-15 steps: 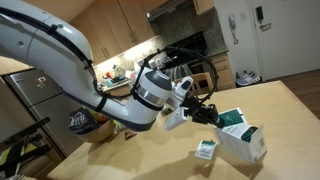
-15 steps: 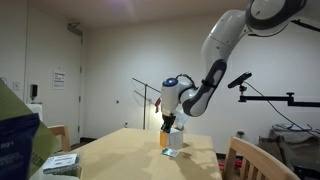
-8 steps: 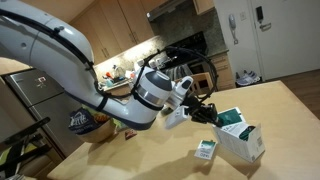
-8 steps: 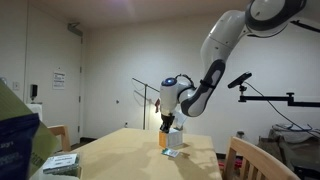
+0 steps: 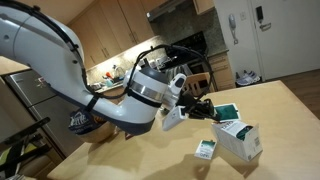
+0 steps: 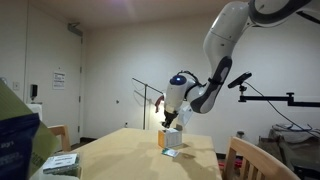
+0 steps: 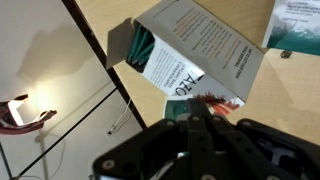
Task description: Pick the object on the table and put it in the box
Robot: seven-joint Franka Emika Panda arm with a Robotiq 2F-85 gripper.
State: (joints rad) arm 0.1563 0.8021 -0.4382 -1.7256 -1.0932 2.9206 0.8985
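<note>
My gripper (image 5: 211, 110) hangs just above the box (image 5: 243, 142), a white carton with green patches lying on the wooden table. The jaws are shut on the object (image 5: 227, 111), a dark teal-green packet with a pale border. In the wrist view the gripper (image 7: 200, 112) comes in from the bottom and the object (image 7: 178, 110) shows as a teal patch beside the fingertips. Under them lies the box (image 7: 195, 50), its open end up-left with something teal inside. In an exterior view the gripper (image 6: 172, 124) sits over the box (image 6: 173, 138) at the table's far end.
A small white packet with green print (image 5: 206, 150) lies on the table (image 5: 150, 155) beside the box, toward the camera. A dark snack bag (image 5: 82, 122) sits behind the arm. A blue bag (image 6: 15, 140) and a flat packet (image 6: 62, 162) fill the near left corner. A chair back (image 6: 250, 155) stands at the right.
The arm has risen a little and the gripper has drawn slightly up and away from the box, carrying the teal packet. The box and white packet stay put.
</note>
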